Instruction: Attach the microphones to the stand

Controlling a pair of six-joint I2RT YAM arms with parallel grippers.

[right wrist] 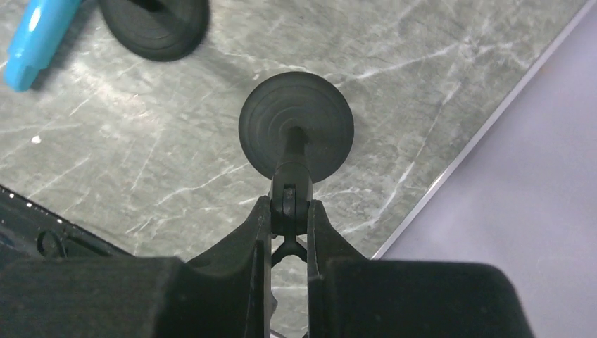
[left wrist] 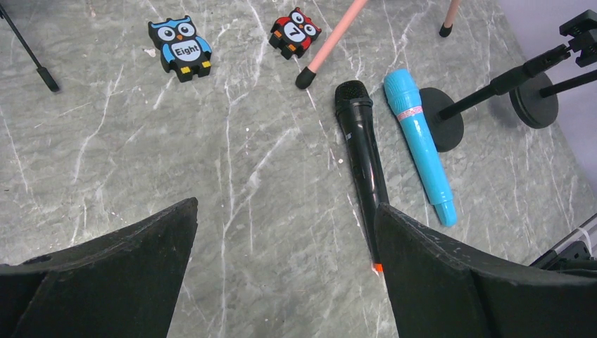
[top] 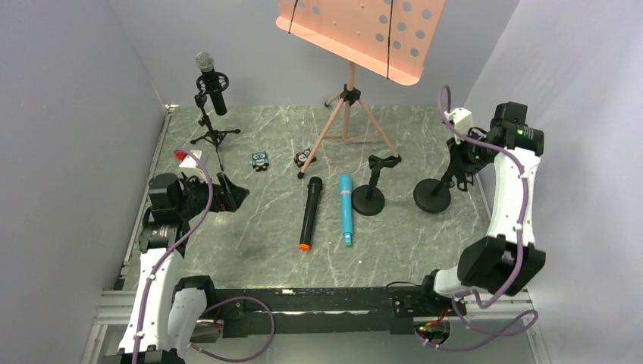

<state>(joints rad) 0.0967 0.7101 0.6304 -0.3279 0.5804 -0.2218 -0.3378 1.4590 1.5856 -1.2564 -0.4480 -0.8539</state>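
A black microphone with an orange end cap and a turquoise microphone lie side by side mid-table; both also show in the left wrist view. A black microphone with a silver mesh head sits clipped in a small tripod stand at the back left. Two round-base stands are at the right: one free with an empty clip, and one whose top my right gripper is shut on, above its base. My left gripper is open and empty, left of the black microphone.
A pink music stand on a tripod stands at the back. A blue owl figurine and a red one lie near its front leg. Grey walls close in on both sides.
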